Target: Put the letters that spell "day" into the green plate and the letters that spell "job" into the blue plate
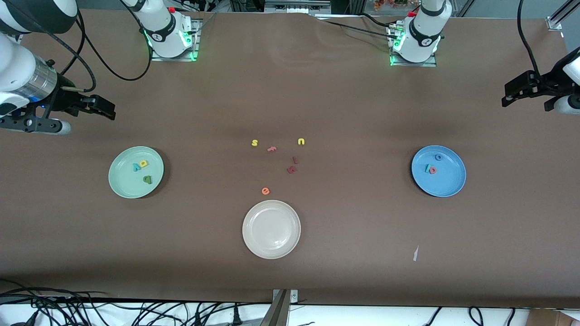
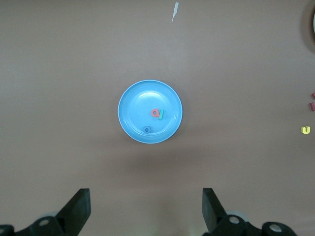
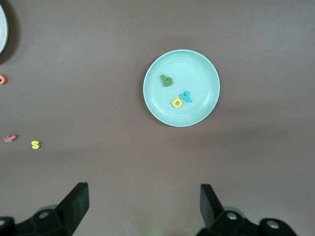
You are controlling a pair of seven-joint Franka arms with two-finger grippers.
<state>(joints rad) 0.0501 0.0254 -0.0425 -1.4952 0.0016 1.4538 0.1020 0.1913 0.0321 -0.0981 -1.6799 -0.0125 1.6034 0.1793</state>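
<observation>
3 letters (image 1: pixel 142 170) in green plate (image 1: pixel 122 183), 3 letters in blue plate (image 1: pixel 448 183)

Glossy plates (image 1: pixel 136 192), matt brown tabletop (image 1: pixel 344 99)

Mint-green plate (image 1: pixel 118 183) holds yellow, dark green, teal letters (image 1: pixel 141 170); blue plate (image 1: pixel 448 183); cream plate (image 1: pixel 271 229).

A cream plate (image 1: pixel 271 229) sits near scattered spare letters (image 1: pixel 292 170).
</observation>
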